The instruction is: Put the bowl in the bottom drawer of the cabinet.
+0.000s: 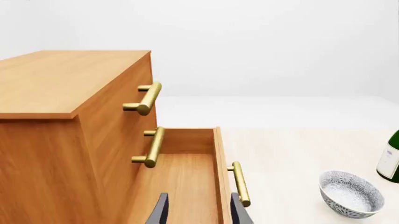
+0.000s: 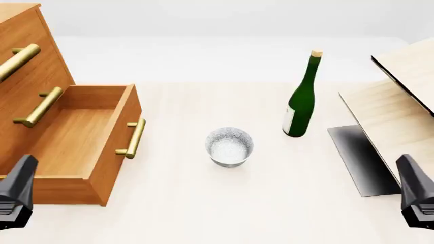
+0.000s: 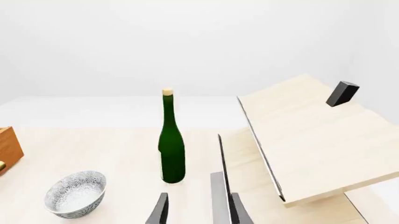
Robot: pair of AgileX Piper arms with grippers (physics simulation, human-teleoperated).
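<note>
Front view: the small round white ceramic bowl with blue-grey speckling [image 2: 229, 146] stands upright on the pale wooden tabletop [image 2: 203, 203], apart from everything else. Taking the bowl as landmark, the bottom drawer of orange-brown wood [image 2: 74, 140] lies to its left, pulled fully out of the orange-brown wooden cabinet [image 2: 20, 56] and holding nothing visible; its brass bar handle [image 2: 133, 138] faces the bowl. A tall green glass wine bottle [image 2: 302, 99] stands upright behind and to the right of the bowl, near but not touching. A pale light-wood structure with a dark panel [image 2: 386, 127] sits farther right.

The left gripper [image 1: 198, 210] hangs over the drawer interior, fingers parted and holding nothing. The right gripper [image 3: 198, 210] points toward the bottle's base, fingers likewise parted and holding nothing.

The step in hand appears to be the approach to the bowl. Recommended procedure:
- Use either arm, keeping clear of the bottle.
- Descend vertically and pinch one rim wall, one finger inside, one outside.
- Lift above the drawer front before traversing left.
- Release low over the drawer floor.
</note>
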